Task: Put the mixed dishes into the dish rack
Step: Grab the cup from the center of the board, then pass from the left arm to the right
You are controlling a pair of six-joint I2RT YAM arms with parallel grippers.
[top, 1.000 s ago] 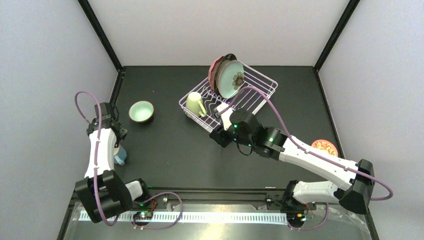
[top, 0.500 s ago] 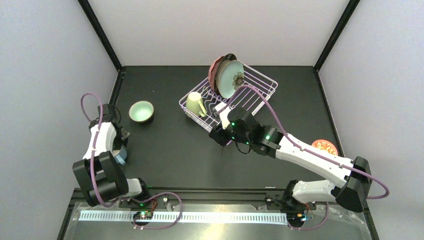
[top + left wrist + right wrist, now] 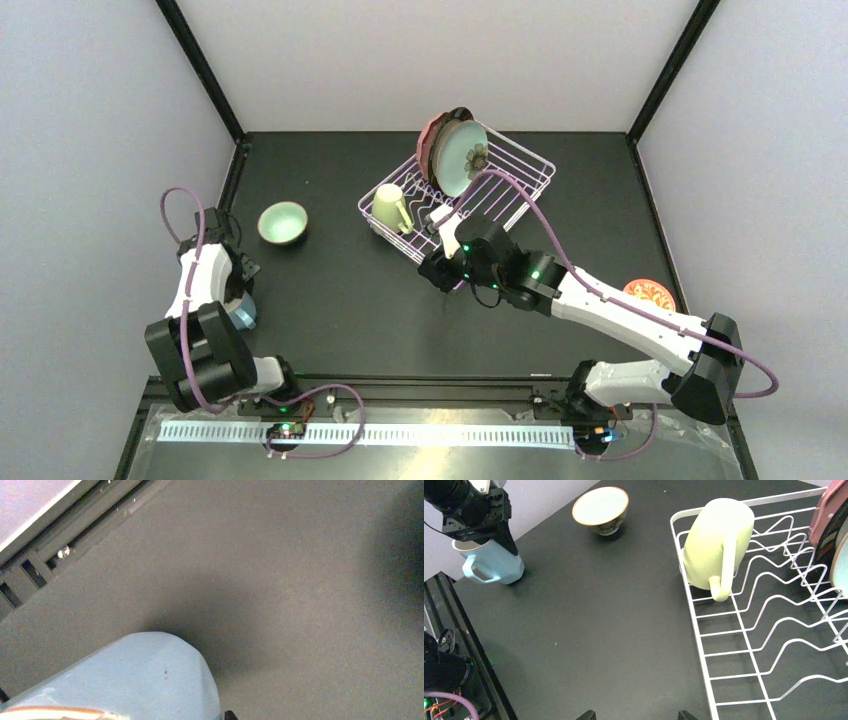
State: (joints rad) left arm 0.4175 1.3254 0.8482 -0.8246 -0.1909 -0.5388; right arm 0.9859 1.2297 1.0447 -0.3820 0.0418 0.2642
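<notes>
Left claw [image 3: 491, 535] pinched on the wall of the light-blue mug [image 3: 491, 562], one dark finger down the outside of the rim, upper left of the right-wrist view. Smooth glazed ceramic, rounded body, looped handle to the left, upright on the matte black table [image 3: 599, 620]. In the left-wrist view, only its pale curved side, lower left. Left arm folded tight, elbow low by its base, wrist pointing down.

Right claw [image 3: 635, 715] spread wide and empty, tips at the bottom edge, just beside the dish rack [image 3: 696, 625]. Right arm stretched long from lower right toward the centre of the top view.

Thin white wire, rectangular, zigzag prongs in rows. Inside, upper middle of the right-wrist view, cream mug [image 3: 716, 542] tilted, handle toward the camera. At the rack's upper end in the top view, mint flowered plate [image 3: 463, 158] on edge, pink dotted plate [image 3: 428, 140] behind. Pale-green bowl [image 3: 600, 507], brown-rimmed, upright on the table.
</notes>
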